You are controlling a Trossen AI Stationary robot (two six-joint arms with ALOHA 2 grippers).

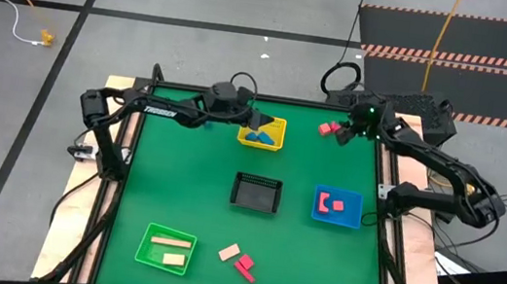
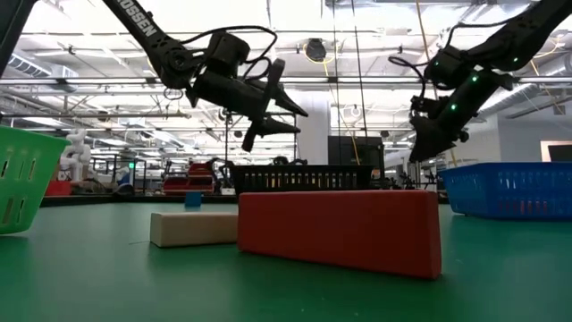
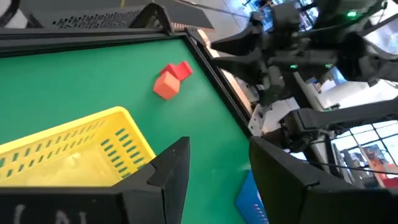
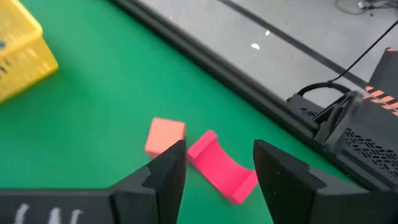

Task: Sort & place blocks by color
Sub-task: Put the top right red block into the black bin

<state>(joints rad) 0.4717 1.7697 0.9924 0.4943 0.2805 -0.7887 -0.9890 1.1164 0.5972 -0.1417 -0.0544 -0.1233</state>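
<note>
Green tabletop: right gripper (image 4: 214,165), fingers apart, hovers over two red blocks (image 4: 222,167) beyond the yellow basket (image 1: 277,131); left gripper (image 1: 258,119), open-fingered, above that basket.

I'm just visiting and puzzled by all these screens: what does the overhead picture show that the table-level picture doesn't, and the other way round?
Only the overhead view shows the yellow basket holding blue blocks, the tan bars inside the green basket, the red pieces inside the blue basket, and the red blocks at the far edge under the right pincer.

Only the table-level view shows the hall behind the table, and that both pincers hang in the air.

Both show the open left pincer, the black basket, and the loose tan and red blocks.
</note>
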